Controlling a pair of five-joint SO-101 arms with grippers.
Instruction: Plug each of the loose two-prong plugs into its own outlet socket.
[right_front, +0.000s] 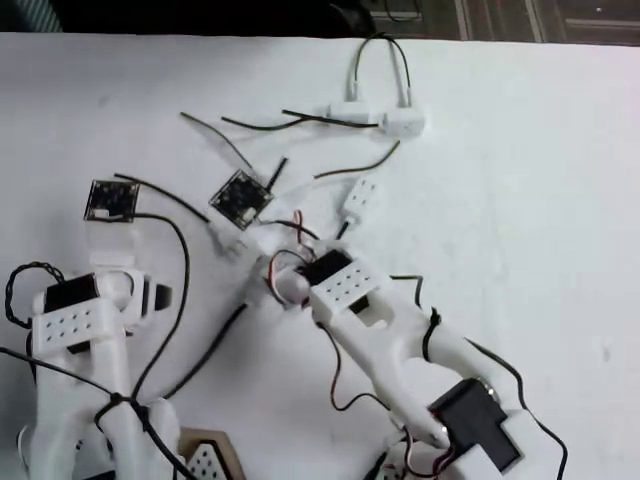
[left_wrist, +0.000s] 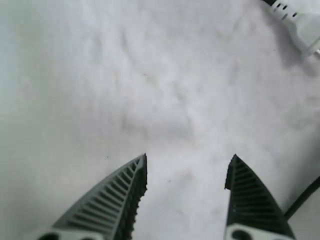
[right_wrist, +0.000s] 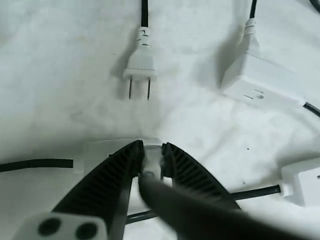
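In the right wrist view my right gripper (right_wrist: 150, 155) is shut on a white plug (right_wrist: 115, 150) held above the table, its black cable (right_wrist: 35, 164) rising toward the camera. Beyond the fingertips lies a loose white two-prong plug (right_wrist: 140, 62), prongs toward the gripper. Beside that plug is a white outlet socket (right_wrist: 260, 82), and a second socket (right_wrist: 305, 182) lies nearer. My left gripper (left_wrist: 187, 172) is open over bare table, nothing between its fingers. From above, the right gripper (right_front: 258, 255) is at mid-table and the left gripper (right_front: 112, 245) at the left.
Two joined white socket blocks (right_front: 400, 122) lie at the back of the white table (right_front: 540, 200), another socket (right_front: 360, 197) near the centre. Thin black cables (right_front: 260, 125) cross the middle. A white connector (left_wrist: 300, 25) lies at the edge of the left wrist view.
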